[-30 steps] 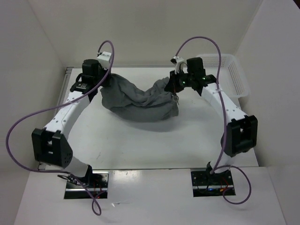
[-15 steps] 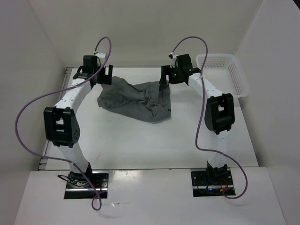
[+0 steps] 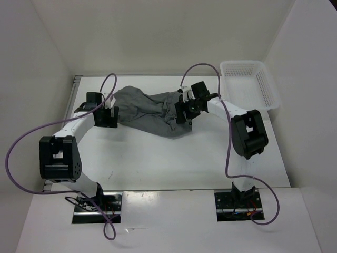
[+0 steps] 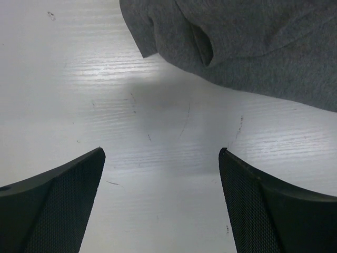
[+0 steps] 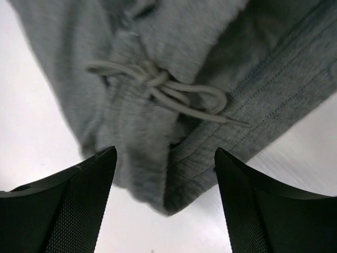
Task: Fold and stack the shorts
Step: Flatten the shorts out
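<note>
Two arms, same build: white link shells, black joint housings.

Left arm (image 3: pixel 76 125), left of the shorts (image 3: pixel 152 110): blocky black elbow housing (image 3: pixel 59 161) and a thin purple cable (image 3: pixel 7 158) in a wide loose loop.

Right arm (image 3: pixel 221 108), right of the shorts: matching black elbow block (image 3: pixel 248 134) and purple cable (image 3: pixel 227 153).

Both bases sit on metal plates (image 3: pixel 97 207) with small wiring showing.

Left gripper (image 4: pixel 160 152): black, wedge-shaped fingers (image 4: pixel 52 211), fine mesh texture on the inner faces. Right gripper (image 5: pixel 165 151): identical fingers (image 5: pixel 263 211).

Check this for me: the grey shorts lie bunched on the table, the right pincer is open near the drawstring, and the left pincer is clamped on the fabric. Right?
Not quite. The left pincer is open too, over bare table, with the shorts beyond its fingertips; the left wrist view shows it. The rest holds: shorts bunched, right pincer open near the drawstring.
</note>
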You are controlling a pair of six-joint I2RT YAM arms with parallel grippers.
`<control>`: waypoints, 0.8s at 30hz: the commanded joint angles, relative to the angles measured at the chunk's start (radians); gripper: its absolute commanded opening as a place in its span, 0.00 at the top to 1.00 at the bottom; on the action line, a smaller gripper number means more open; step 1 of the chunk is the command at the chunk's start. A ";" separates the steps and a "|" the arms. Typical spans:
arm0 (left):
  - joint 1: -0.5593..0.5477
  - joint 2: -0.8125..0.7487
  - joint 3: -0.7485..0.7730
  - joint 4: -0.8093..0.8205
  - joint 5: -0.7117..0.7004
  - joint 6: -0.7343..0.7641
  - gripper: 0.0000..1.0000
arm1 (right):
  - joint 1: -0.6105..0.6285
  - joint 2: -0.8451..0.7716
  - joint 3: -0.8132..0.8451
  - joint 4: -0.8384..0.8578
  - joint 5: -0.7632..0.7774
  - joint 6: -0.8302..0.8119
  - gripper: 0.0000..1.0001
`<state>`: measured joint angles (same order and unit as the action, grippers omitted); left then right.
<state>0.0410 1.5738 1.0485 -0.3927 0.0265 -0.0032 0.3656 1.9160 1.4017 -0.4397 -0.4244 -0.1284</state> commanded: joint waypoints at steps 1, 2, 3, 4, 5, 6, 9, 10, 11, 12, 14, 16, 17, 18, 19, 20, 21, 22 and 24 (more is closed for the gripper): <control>0.000 0.003 0.002 0.090 0.015 0.003 0.05 | -0.008 0.049 0.026 0.033 0.018 -0.039 0.19; 0.000 0.003 -0.007 0.101 0.015 0.003 0.05 | -0.008 0.049 0.026 0.033 0.018 -0.039 0.19; 0.000 0.018 -0.007 0.113 0.015 0.003 0.05 | 0.001 0.060 0.026 0.021 0.018 -0.053 0.18; 0.000 0.037 -0.007 0.138 0.015 0.003 0.05 | 0.001 0.060 0.026 0.021 0.027 -0.068 0.18; 0.000 0.048 -0.007 0.149 0.015 0.003 0.05 | 0.001 0.060 0.004 0.021 0.027 -0.068 0.18; 0.000 0.058 0.004 0.158 0.015 0.003 0.05 | 0.001 0.060 -0.006 0.010 0.027 -0.082 0.18; 0.010 0.112 0.042 0.187 0.035 0.003 0.05 | 0.001 0.040 -0.036 -0.002 0.009 -0.119 0.18; 0.010 0.144 0.042 0.204 0.044 0.003 0.05 | 0.001 0.040 -0.052 -0.002 0.000 -0.119 0.18; 0.010 0.161 0.054 0.213 0.044 0.003 0.05 | 0.001 0.040 -0.061 -0.013 -0.010 -0.131 0.18; 0.010 0.195 0.067 0.231 0.044 0.003 0.07 | 0.001 0.040 -0.061 -0.022 -0.010 -0.143 0.18; 0.010 0.224 0.089 0.256 0.044 0.003 0.11 | 0.001 0.040 -0.061 -0.022 -0.019 -0.152 0.21; 0.010 0.264 0.111 0.270 0.044 0.003 0.18 | 0.001 0.040 -0.061 -0.031 -0.010 -0.166 0.26; 0.010 0.278 0.123 0.270 0.044 0.003 0.21 | 0.001 0.040 -0.061 -0.031 0.001 -0.180 0.28; 0.010 0.302 0.151 0.279 0.044 0.003 0.23 | 0.001 0.040 -0.061 -0.040 0.001 -0.180 0.30; 0.010 0.316 0.165 0.279 0.044 0.003 0.25 | 0.001 0.049 -0.061 -0.040 0.001 -0.198 0.34; 0.010 0.342 0.186 0.279 0.044 0.003 0.29 | 0.001 0.049 -0.061 -0.053 0.010 -0.214 0.35; 0.010 0.353 0.202 0.279 0.044 0.003 0.32 | 0.001 0.049 -0.061 -0.053 0.010 -0.214 0.35; 0.010 0.353 0.223 0.279 0.044 0.003 0.34 | 0.001 0.049 -0.061 -0.053 0.010 -0.229 0.38; 0.010 0.362 0.223 0.279 0.035 0.003 0.39 | 0.001 0.049 -0.070 -0.063 0.021 -0.243 0.38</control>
<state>0.0444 1.9266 1.2327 -0.1585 0.0532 -0.0051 0.3622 1.9884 1.3533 -0.4580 -0.4225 -0.3180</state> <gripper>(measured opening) 0.635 0.624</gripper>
